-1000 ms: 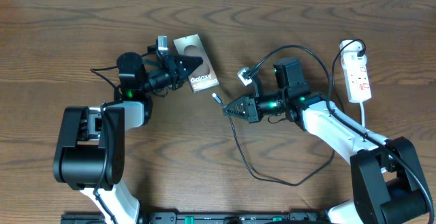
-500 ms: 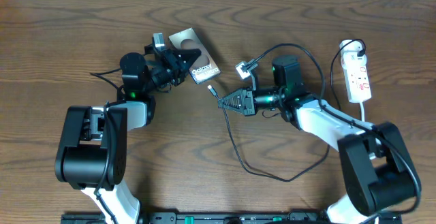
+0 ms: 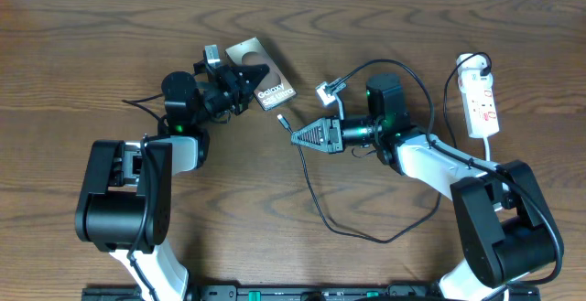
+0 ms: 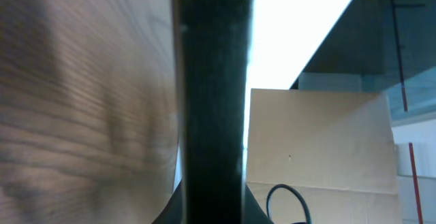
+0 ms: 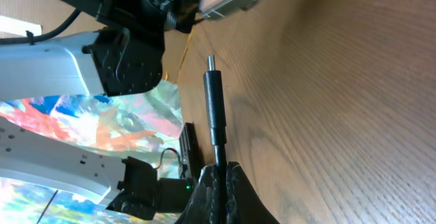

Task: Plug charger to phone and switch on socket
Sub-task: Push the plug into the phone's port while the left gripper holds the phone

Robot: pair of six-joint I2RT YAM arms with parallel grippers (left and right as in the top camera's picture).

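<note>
My left gripper (image 3: 244, 77) is shut on the phone (image 3: 264, 81), a grey-silver slab with "Galaxy" lettering, held tilted above the table at the upper middle. In the left wrist view the phone (image 4: 214, 108) fills the middle as a dark upright bar between the jaws. My right gripper (image 3: 298, 136) is shut on the charger (image 3: 311, 191), a thin black cable. Its connector tip (image 3: 283, 119) points up-left, a short gap from the phone's lower edge. In the right wrist view the plug (image 5: 214, 101) sticks up from the jaws (image 5: 219, 176). The white socket (image 3: 480, 104) lies at the far right.
The charger cable (image 3: 375, 239) loops across the table below the right arm and the wrist camera's cable arcs over the right wrist (image 3: 394, 63). The socket's white cord (image 3: 490, 155) runs down past the right arm. Bare wooden table (image 3: 92, 54) surrounds both arms.
The left gripper lifted and turned the phone up-left. The right gripper carried the connector up-left toward the phone. Over the last half second both barely moved.
</note>
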